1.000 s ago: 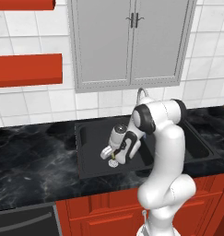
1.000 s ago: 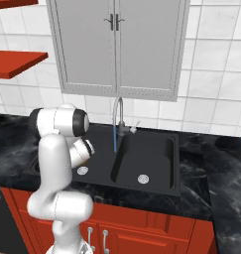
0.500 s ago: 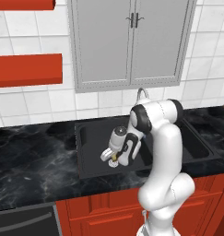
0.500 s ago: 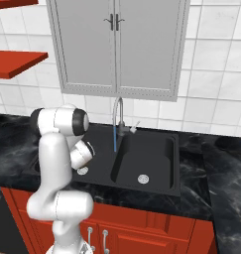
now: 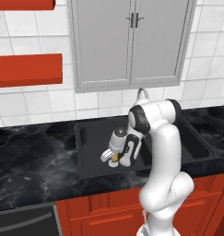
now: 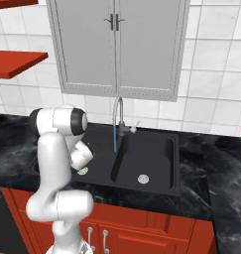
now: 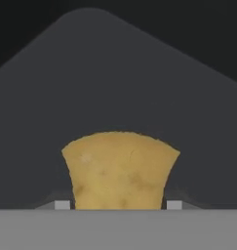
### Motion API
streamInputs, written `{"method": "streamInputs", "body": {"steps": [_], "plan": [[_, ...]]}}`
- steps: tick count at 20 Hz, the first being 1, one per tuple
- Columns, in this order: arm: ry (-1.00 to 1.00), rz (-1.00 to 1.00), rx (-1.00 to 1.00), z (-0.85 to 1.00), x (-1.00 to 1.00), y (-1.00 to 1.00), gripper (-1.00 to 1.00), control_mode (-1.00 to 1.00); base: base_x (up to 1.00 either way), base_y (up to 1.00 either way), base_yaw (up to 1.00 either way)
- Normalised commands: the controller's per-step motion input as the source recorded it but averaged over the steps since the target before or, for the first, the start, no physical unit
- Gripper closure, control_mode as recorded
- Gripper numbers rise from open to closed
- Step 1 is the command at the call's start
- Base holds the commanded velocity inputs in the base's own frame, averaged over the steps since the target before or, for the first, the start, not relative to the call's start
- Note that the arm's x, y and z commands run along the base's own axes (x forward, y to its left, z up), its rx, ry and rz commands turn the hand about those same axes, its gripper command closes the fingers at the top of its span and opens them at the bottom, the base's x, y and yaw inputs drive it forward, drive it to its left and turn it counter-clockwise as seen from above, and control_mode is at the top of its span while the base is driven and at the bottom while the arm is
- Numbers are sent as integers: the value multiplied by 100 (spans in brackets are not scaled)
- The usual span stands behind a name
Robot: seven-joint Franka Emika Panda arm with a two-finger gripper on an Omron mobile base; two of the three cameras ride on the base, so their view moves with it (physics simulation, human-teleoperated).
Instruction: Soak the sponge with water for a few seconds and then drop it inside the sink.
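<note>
Two basins make up the black sink [image 5: 92,152], and we are seeing the white arm [image 5: 162,152] reaching into the one at 9 o'clock. Our gripper [image 5: 113,158] is pinching the sponge [image 7: 121,171] between its tips, low over that basin's floor.

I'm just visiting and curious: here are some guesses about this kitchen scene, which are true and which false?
1. The sponge sits between the gripper tips. True.
2. Water is running from the faucet. True, a blue stream falls into the sink.
3. The cabinet doors above the sink stand open. False, both are closed.
4. The sponge is blue. False, it is yellow-tan.
5. The gripper is over the black counter. False, it is over the sink basin.
</note>
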Motion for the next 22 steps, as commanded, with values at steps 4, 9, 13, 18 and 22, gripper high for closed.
{"method": "streamInputs", "body": {"steps": [4, 9, 13, 18, 22], "plan": [[0, 0, 0, 0, 0, 0, -100, -100, 0, 0, 0], [0, 0, 0, 2, 0, 0, -100, -100, 0, 0, 0], [0, 0, 0, 43, 0, 0, -100, -100, 0, 0, 0], [0, 0, 0, 76, 0, 0, -100, -100, 0, 0, 0], [0, 0, 0, 80, 9, 0, -100, -100, 0, 0, 0]]}}
